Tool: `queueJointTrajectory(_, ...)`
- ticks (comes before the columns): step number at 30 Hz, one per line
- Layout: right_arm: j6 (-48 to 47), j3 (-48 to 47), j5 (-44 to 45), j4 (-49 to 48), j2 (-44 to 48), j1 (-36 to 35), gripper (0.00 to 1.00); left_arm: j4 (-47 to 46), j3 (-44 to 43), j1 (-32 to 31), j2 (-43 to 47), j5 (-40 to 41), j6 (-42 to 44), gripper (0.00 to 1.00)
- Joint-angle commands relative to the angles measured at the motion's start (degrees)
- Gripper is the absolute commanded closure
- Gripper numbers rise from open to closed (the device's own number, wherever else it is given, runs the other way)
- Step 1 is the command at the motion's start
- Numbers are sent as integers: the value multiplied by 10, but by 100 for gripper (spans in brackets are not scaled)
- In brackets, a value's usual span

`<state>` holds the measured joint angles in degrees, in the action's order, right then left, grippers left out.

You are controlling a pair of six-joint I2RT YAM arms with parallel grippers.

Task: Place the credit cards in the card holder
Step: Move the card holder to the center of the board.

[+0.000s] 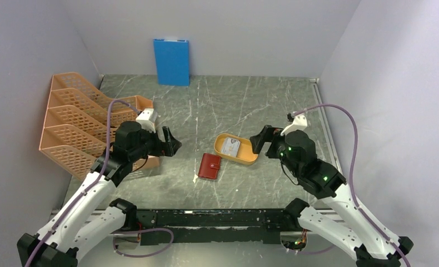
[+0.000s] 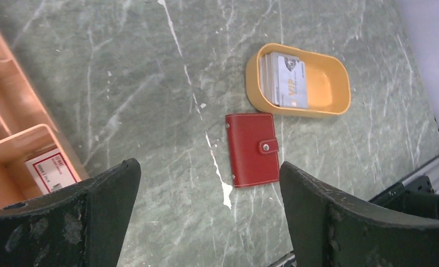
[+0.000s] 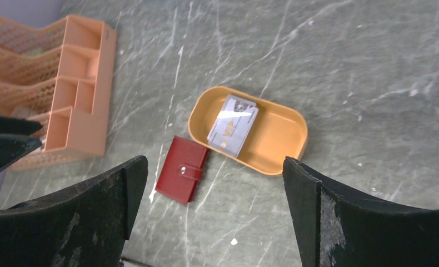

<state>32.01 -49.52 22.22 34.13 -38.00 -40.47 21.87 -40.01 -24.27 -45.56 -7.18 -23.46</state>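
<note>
The credit cards lie stacked, pale blue and white, in the left end of a yellow-orange oval tray; they also show in the left wrist view and the right wrist view. The card holder, a dark-red wallet with its snap tab closed, lies flat on the table just left of the tray. My left gripper is open and empty, raised to the wallet's left. My right gripper is open and empty beside the tray's right end.
An orange mesh file rack stands at the left, close behind the left arm. A large blue board leans upright against the back wall. Grey walls close in the left, back and right. A black rail runs along the near edge.
</note>
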Motion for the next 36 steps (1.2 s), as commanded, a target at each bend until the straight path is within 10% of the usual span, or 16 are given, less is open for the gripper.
queueJointTrajectory(1, -11, 10, -93, -22, -22, 0, 6, -31, 7, -7, 10, -75, 18, 2)
queueJointTrajectory(17, 165, 105, -57, -103, -148, -198, 11, -78, 28, -249, -120, 35, -101, 2)
queueJointTrajectory(36, 287, 199, -46, -176, -140, -207, 24, -140, -11, -262, -391, 92, -175, 17)
